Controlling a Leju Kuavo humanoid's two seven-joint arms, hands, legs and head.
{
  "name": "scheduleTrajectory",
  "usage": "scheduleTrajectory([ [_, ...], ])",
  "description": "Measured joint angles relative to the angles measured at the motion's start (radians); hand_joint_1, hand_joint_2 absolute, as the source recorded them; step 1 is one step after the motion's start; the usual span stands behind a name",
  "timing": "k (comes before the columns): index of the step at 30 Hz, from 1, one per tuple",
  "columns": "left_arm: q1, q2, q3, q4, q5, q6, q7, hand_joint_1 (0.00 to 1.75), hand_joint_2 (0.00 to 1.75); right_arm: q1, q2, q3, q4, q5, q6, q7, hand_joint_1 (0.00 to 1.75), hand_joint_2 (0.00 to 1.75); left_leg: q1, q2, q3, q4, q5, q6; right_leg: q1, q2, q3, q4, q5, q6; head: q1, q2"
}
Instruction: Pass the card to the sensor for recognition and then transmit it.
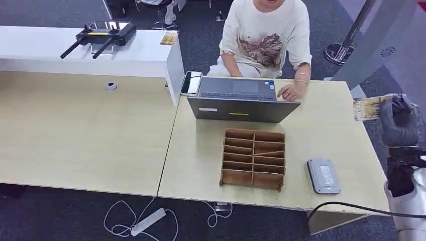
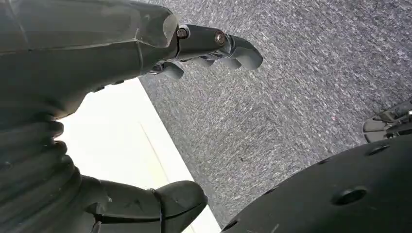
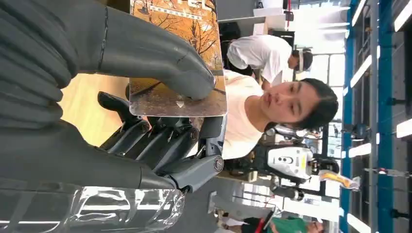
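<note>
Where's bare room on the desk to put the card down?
Free: the strip between the wooden organizer and the grey sensor, and desk beyond the sensor. Crowded: behind the organizer, at the laptop and the person's hand.

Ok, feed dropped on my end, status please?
Right hand holds card up off the table's right edge. Left hand hangs open. Sensor on table, uncovered. Nothing between.

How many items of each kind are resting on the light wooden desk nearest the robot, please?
Grey open laptop: 1
Brown wooden divided organizer tray: 1
Grey flat rectangular card sensor: 1
Dark phone with a pale rim: 1
Total: 4
</note>
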Motion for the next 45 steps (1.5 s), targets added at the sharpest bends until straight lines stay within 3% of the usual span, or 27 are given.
scheduleTrajectory([
  [20,0.000,0.000,0.000,0.000,0.000,0.000,0.000,0.00,1.75,0.058,-0.024,-0.042,0.018,-0.012,0.007,0.025,1.75,1.75,0.000,0.001,0.000,0.000,0.000,0.001,0.000,0.001,0.000,0.000,0.000,0.000,0.000,0.000],
  [30,0.001,0.001,0.001,0.000,0.000,0.000,0.000,0.00,1.75,0.068,-0.052,-0.055,0.078,0.004,0.002,0.044,1.75,1.75,0.000,0.001,0.000,0.000,-0.001,0.001,0.000,0.001,0.000,0.000,0.000,0.000,0.000,0.000],
  [45,0.000,0.001,0.002,0.000,0.003,-0.006,0.001,0.00,1.75,0.029,-0.053,-0.052,0.184,0.063,-0.015,0.054,1.75,1.75,0.000,0.001,-0.001,0.000,-0.001,0.001,0.000,0.000,0.000,0.000,0.000,0.000,0.000,0.000],
])
